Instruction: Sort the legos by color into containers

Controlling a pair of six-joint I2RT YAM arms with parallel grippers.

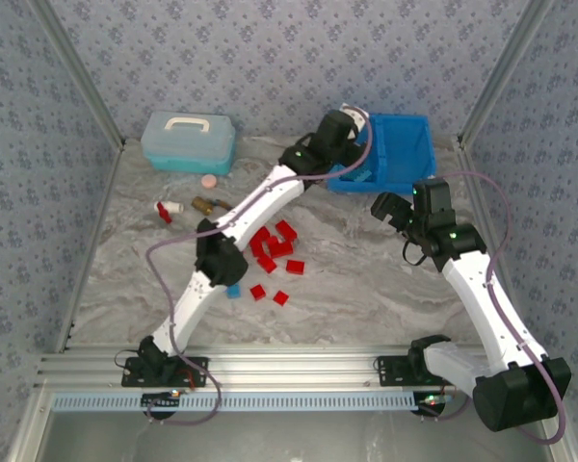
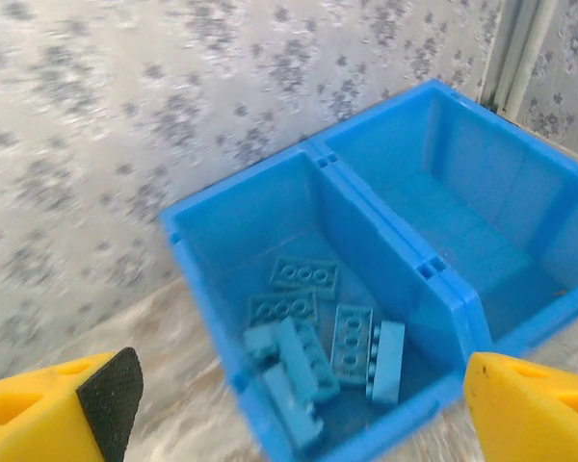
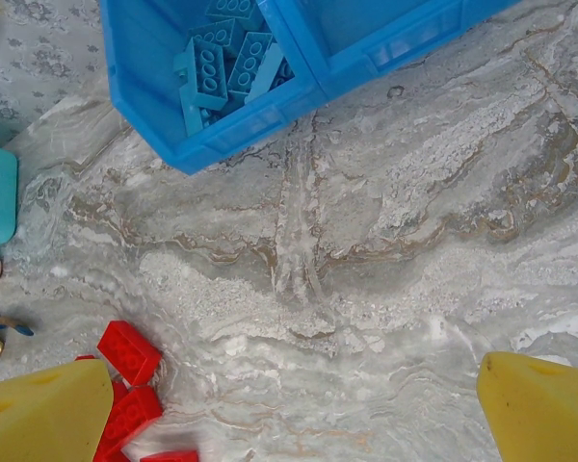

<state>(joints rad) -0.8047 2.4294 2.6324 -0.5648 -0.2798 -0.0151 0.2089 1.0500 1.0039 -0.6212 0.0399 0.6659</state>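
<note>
In the left compartment of the glossy blue plastic bin (image 2: 433, 269), light blue legos (image 2: 313, 337) lie jumbled, flat studded bricks. At the bin's 7 o'clock in the top view, red legos (image 1: 275, 252) cluster on the marbled grey table (image 1: 366, 279), with one blue brick (image 1: 234, 290) at their 8 o'clock. The left gripper (image 2: 303, 399) hangs over the bin, yellow fingers spread wide, empty. The right gripper (image 3: 294, 414), at the bin's 6 o'clock, is likewise released, holding nothing.
</note>
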